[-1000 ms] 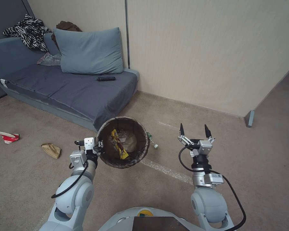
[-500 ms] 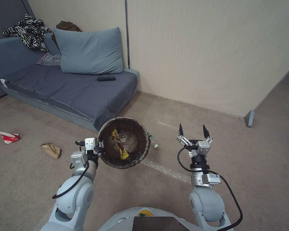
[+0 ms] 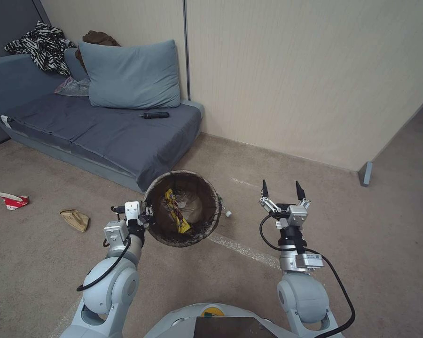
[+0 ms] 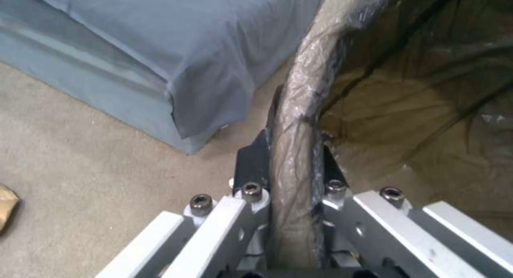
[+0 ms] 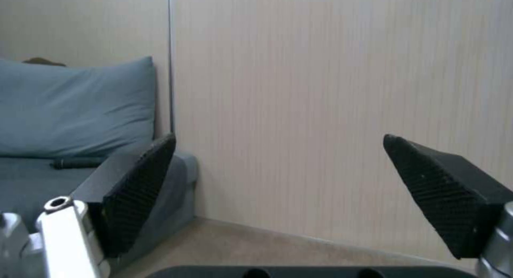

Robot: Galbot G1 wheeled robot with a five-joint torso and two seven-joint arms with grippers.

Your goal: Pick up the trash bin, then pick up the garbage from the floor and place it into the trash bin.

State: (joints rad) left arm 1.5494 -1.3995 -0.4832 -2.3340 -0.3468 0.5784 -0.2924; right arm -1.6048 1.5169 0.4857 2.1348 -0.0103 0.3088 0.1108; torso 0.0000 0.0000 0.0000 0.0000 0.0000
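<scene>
Left gripper (image 3: 147, 216) is clamped on the left rim of the trash bin (image 3: 207, 225), one dark finger on each side of the crinkled, glossy brown liner, as the left wrist view confirms (image 4: 291, 165). The round bin hangs tilted above the carpet, mouth toward the head camera; a yellow snack wrapper (image 3: 176, 217) lies inside. Against the picture one second back, the bin sits slightly to the right and hides more of the clear bottle (image 3: 225, 211) on the floor just behind it. Right gripper (image 3: 280, 190) hovers beside the bin, its ridged black fingers (image 5: 139, 181) spread wide and empty, a little closer in than before. Farther left on the carpet lie a tan paper bag (image 3: 74, 219) and a red-and-white paper cup (image 3: 13, 200). Beyond stands a grey fabric sofa (image 3: 103, 126).
</scene>
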